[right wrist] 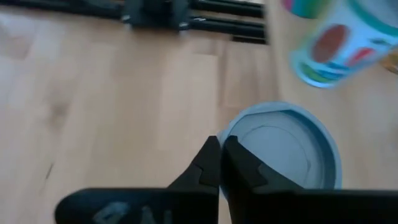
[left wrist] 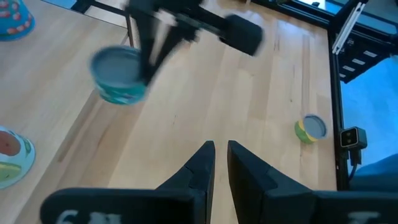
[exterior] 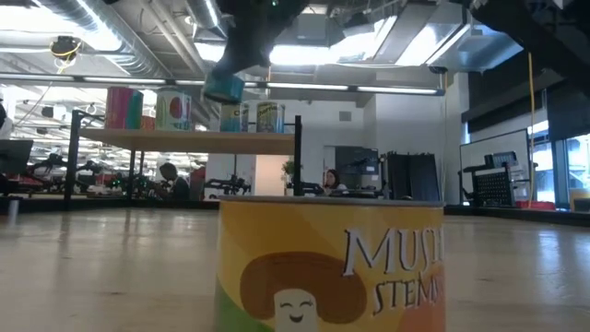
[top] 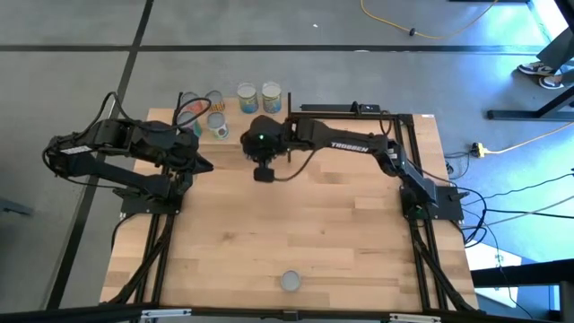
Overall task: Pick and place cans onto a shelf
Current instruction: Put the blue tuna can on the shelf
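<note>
From above, the right gripper is seen near the shelf, where cans are lined up. At bench level, a teal can is clamped in its closed fingers beside the shelf. In the left wrist view, the left gripper is held narrowly parted, empty; a yellow can is left on the bench.

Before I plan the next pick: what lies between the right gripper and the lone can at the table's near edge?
Nothing: high view shows bare tabletop between right gripper and lone can.
</note>
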